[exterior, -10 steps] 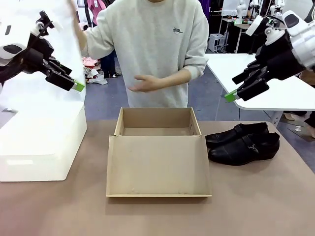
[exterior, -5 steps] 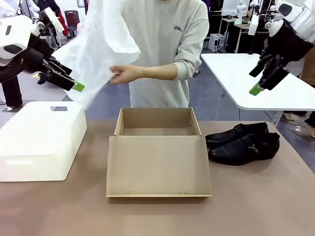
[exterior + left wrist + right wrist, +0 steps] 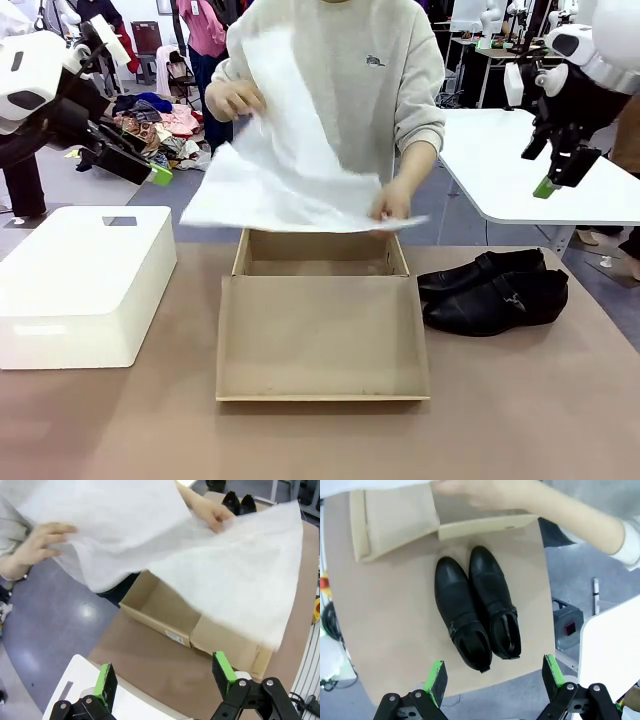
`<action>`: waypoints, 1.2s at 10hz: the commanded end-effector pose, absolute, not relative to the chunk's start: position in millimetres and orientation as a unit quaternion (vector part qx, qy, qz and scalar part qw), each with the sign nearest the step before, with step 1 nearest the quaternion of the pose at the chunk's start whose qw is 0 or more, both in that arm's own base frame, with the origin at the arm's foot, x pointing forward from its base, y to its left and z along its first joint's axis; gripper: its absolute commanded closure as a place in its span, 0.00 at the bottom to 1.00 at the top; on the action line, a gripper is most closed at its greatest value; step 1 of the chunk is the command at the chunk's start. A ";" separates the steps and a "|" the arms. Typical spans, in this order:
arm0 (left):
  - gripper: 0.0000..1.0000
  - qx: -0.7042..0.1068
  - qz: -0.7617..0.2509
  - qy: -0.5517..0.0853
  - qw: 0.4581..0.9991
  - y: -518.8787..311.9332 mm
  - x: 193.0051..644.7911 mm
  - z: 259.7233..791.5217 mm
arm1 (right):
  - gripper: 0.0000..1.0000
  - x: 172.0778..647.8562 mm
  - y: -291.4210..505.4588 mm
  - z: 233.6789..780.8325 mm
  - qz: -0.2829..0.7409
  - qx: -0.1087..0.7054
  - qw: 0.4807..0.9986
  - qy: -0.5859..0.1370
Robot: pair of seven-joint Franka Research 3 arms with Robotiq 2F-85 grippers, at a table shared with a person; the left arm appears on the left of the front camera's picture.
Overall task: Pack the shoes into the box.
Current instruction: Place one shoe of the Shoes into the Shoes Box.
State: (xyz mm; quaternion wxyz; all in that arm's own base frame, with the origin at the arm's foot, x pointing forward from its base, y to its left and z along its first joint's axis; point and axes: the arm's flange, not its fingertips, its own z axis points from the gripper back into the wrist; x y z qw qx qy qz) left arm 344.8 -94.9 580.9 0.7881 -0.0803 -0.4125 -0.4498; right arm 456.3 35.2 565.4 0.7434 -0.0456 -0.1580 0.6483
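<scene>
The shoes [image 3: 495, 290], a glossy black pair, lie side by side on the table just right of the box [image 3: 320, 330]; in the right wrist view the shoes [image 3: 475, 607] lie straight below, toes toward the box [image 3: 395, 520]. The brown cardboard box stands open, its flap lying toward me. A person holds a white tissue sheet [image 3: 290, 175] spread over the box's far end with both hands; the left wrist view shows the sheet [image 3: 210, 555] above the box [image 3: 165, 612]. My left gripper [image 3: 150, 170] [image 3: 165, 675] hangs open, high at the left. My right gripper [image 3: 548, 183] [image 3: 494, 675] is open, high above the shoes.
A white rounded plastic box [image 3: 85, 285] sits on the table's left side under my left arm. A white side table [image 3: 540, 170] stands beyond the right edge. One of the person's hands [image 3: 395, 205] is near the box's far right corner, the other raised higher behind the box.
The person has swung the white sheet down from beside my left arm to over the box. My right gripper has turned to point downward over the shoes. The left arm has stayed put.
</scene>
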 end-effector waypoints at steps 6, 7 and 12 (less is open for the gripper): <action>0.00 -0.082 -0.451 -0.419 0.784 -95.2 347.1 580.2 | 0.00 519.9 -12.3 513.1 0.643 -0.004 0.759 -0.100; 0.00 -0.082 -0.451 -0.419 0.784 -95.2 347.1 580.2 | 0.00 524.6 -17.3 503.1 0.642 0.007 0.762 -0.089; 0.00 -0.082 -0.451 -0.419 0.784 -95.2 347.1 580.2 | 0.00 542.3 -33.1 472.7 0.629 0.060 0.770 -0.090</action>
